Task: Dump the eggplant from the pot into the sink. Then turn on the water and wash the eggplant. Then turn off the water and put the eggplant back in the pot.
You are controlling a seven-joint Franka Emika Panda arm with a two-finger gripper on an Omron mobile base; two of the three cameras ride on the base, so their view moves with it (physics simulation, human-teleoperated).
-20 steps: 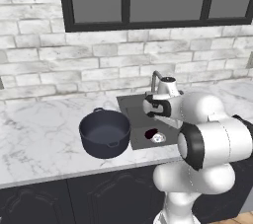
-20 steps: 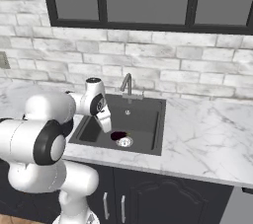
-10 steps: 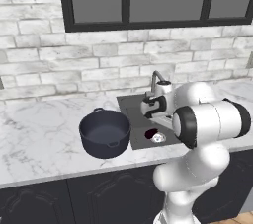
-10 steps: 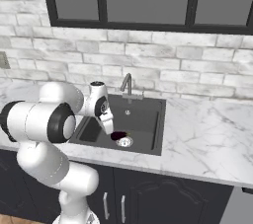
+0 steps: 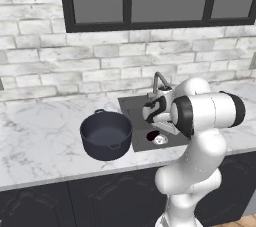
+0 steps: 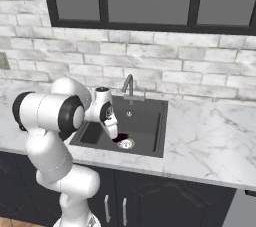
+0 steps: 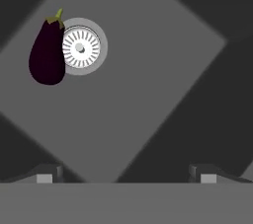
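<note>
Hand view: eggplant (image 7: 47, 52) sits upper left of frame on the sink (image 7: 148, 70) floor, touching the left edge of the round silver drain (image 7: 81, 48), green tip pointing up. Gripper (image 7: 126, 172) fingertips (image 7: 47, 173) far apart at frame bottom, claw wide, nothing btwn them. Left base view: pot (image 5: 106, 134) stands upright on the marble counter (image 5: 40, 136), center-left, just beside the sink's edge; eggplant (image 5: 151, 135) shows as a dark spot next to the arm (image 5: 200, 116). Faucet (image 5: 159, 82) behind the basin.
</note>
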